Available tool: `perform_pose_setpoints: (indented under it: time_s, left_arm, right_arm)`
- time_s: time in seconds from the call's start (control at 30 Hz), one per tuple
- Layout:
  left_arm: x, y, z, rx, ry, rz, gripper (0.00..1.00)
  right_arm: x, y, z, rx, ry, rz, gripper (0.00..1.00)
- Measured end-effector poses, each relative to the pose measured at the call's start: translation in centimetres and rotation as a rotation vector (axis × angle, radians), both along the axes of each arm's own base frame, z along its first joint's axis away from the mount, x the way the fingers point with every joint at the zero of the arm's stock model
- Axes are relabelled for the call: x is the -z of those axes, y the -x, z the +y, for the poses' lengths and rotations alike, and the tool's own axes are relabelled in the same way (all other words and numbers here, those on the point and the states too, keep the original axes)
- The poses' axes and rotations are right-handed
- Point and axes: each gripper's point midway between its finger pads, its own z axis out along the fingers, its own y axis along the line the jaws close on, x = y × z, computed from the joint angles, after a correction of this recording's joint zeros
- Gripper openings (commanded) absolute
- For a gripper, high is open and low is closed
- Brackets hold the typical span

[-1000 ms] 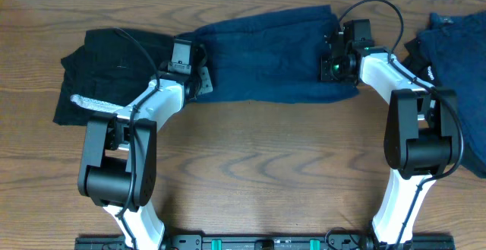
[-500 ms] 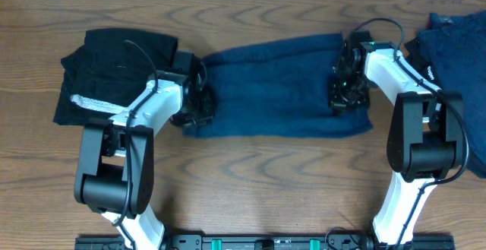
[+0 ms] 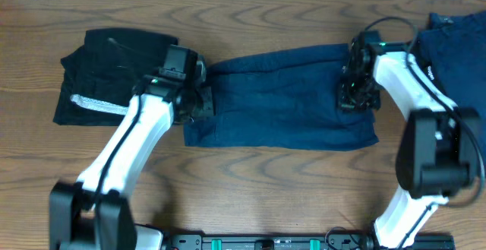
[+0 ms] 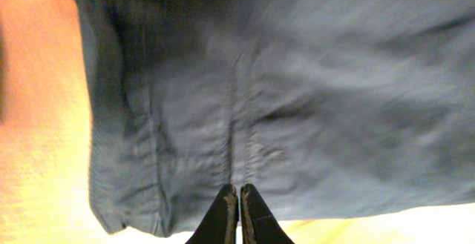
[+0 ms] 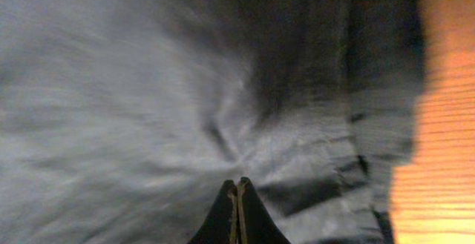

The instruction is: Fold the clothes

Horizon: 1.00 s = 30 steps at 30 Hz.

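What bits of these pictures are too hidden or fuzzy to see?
- Overhead: the picture's edge cuts off the right blue garment.
- Overhead: the left arm covers part of the black garment and the left tool; the right arm covers the right tool.
- Right wrist: the middle blue garment is blurred.

Navy cloth [image 5: 133,88] blurry, right wrist view

Left arm [image 3: 129,140] and right arm [image 3: 402,75] outstretched, jaws pinched together.

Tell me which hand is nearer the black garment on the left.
Left. The left hand sits beside the black garment; the right hand is across the blue cloth.
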Motion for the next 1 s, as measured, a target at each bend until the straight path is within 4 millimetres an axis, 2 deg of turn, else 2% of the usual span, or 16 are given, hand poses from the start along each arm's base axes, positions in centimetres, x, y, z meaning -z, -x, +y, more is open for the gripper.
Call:
perform_pose_setpoints:
  time_s: [0.07,0.13,0.2,0.33,0.47,0.6,0.7,0.83,1.0]
  left_arm:
    - [-1.4,-0.2,-0.1,0.012,0.008,-0.054,0.06]
    - [-2.1,-0.3,-0.1,0.030,0.007,-0.080,0.06]
    - [-1.8,-0.4,-0.1,0.047,-0.002,-0.083,0.06]
    - [-0.5,-1.8,0.1,0.059,-0.036,-0.099,0.06]
    - [1.9,-4.0,0.1,0.060,-0.070,-0.114,0.06]
    - [3.8,-5.9,-0.1,0.059,-0.081,-0.137,0.06]
    - [4.7,-7.2,-0.3,0.053,-0.086,-0.166,0.06]
    - [5.4,-9.0,0.1,0.032,-0.117,-0.221,0.06]
    - [6.3,-10.3,1.5,-0.014,-0.196,-0.251,0.06]
  right_arm:
    - [-2.3,-1.2,0.2,-0.005,-0.011,-0.098,0.01]
    - [-4.0,-2.3,0.3,-0.007,-0.020,-0.182,0.01]
    - [-4.7,-3.3,0.4,-0.010,-0.025,-0.236,0.01]
    - [-4.6,-5.3,0.7,-0.025,-0.037,-0.307,0.01]
    - [-3.2,-7.4,1.0,-0.034,-0.048,-0.346,0.01]
    - [-0.7,-9.0,1.2,-0.039,-0.052,-0.354,0.01]
    - [1.6,-10.2,1.3,-0.042,-0.052,-0.362,0.01]
    - [3.7,-12.0,1.3,-0.063,-0.048,-0.405,0.01]
    - [4.6,-12.8,0.9,-0.066,-0.022,-0.426,0.01]
